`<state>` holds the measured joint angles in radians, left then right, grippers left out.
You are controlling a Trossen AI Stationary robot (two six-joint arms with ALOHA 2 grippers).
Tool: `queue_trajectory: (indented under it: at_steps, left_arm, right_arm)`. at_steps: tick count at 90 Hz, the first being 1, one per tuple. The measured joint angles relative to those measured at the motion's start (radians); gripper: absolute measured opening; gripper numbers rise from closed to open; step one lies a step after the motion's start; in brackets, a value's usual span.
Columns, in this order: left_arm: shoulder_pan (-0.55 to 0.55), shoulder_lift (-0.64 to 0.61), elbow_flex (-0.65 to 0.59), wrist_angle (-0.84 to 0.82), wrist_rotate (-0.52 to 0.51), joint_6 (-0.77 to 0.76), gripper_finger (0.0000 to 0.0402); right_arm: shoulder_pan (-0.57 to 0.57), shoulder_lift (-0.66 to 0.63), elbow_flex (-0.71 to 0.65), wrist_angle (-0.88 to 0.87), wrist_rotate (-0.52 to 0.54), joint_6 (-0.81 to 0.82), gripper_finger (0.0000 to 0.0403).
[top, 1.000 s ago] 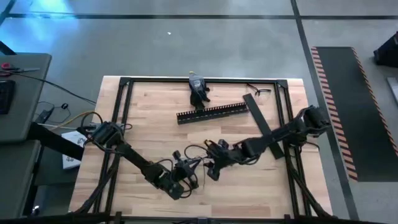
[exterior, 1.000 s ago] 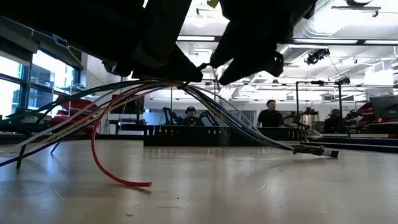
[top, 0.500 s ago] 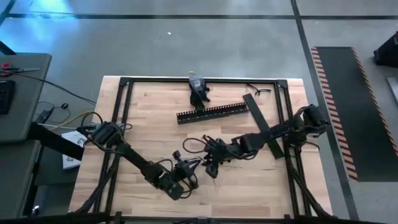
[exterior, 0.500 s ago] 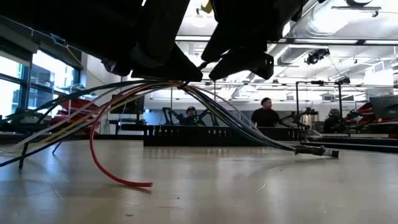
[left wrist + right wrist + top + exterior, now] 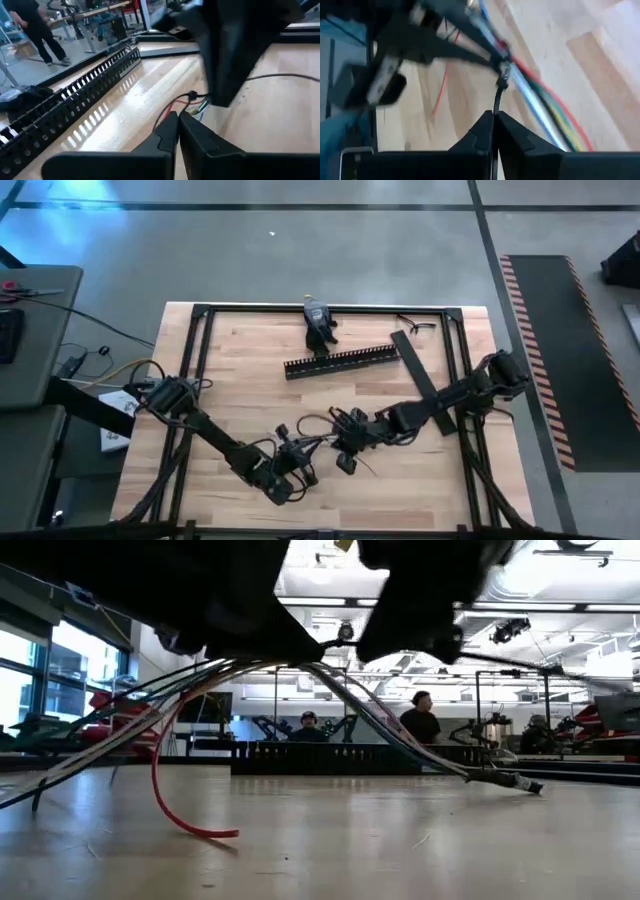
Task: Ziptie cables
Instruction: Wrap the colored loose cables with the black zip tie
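High view: both arms meet at the lower centre of the frame, where the cables [image 5: 308, 428] sit in a loose bundle between the left gripper [image 5: 290, 465] and the right gripper [image 5: 345, 450]. In the right wrist view the right jaws are pressed shut on the thin dark tail of a zip tie [image 5: 495, 102], whose head sits against the coloured strands. The left jaws look closed tip to tip just short of the bundle; I cannot tell what, if anything, they pinch.

Risks, as I judge them: the slim tail could slip out of the jaws under a hard pull, or the tie could cinch while strands such as the red strand [image 5: 160, 785] hang outside the loop.

The table [image 5: 240, 385] is pale wood in a black frame, with a comb-edged duct [image 5: 340, 362] and lid strip [image 5: 422, 385] in the upper middle. Beyond it lies a workshop with people [image 5: 420, 722] standing
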<state>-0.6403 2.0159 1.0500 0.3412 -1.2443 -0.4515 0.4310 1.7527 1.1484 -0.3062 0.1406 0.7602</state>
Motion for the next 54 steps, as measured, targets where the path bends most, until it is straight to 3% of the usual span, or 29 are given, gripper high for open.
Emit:
queue_trajectory:
  at_steps: [28,54]
  left_arm:
    - [0.0,0.0,-0.001,-0.024,-0.013,-0.033,0.0]
    - [0.0,-0.001,-0.002,-0.023,0.061,-0.007,0.0]
  right_arm:
    - [0.166,0.054,-0.002,-0.029,0.041,0.121,0.0]
    - [0.143,-0.039,0.033,-0.15,0.001,0.053,0.0013]
